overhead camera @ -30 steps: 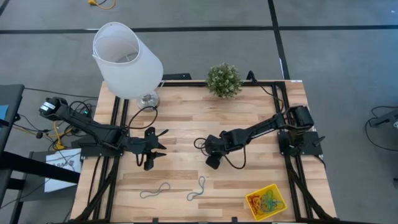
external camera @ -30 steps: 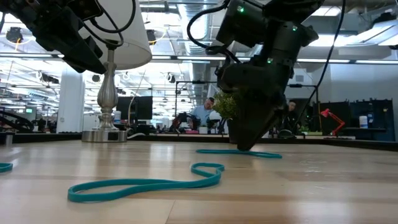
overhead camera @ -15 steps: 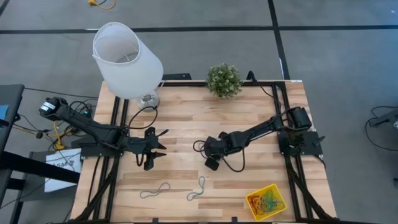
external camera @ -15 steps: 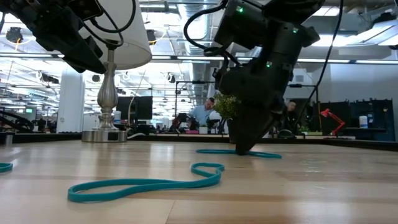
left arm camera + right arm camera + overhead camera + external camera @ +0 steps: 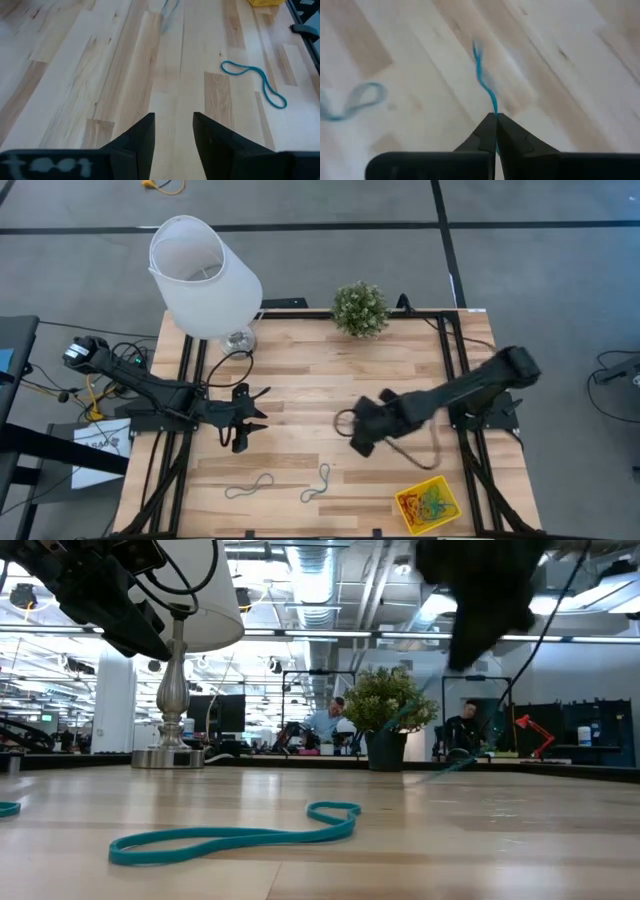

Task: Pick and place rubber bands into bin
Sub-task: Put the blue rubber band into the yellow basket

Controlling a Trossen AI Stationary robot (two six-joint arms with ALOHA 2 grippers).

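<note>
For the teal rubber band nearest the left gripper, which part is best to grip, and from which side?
Probably the narrow middle of the teal rubber band, where its two strands run close together. It lies flat on the table, so the left gripper should descend from straight above, fingers across the strands.

My overhead cam looks straight down on the whole table [image 5: 300,395]. The low one sits at tabletop level, facing across into the room. Each wrist cam peers close past its own pincer at the boards ahead. Overhead, low and left wrist all catch the same teal rubber band [image 5: 235,833] ahead of the left pincer [image 5: 252,420].
</note>
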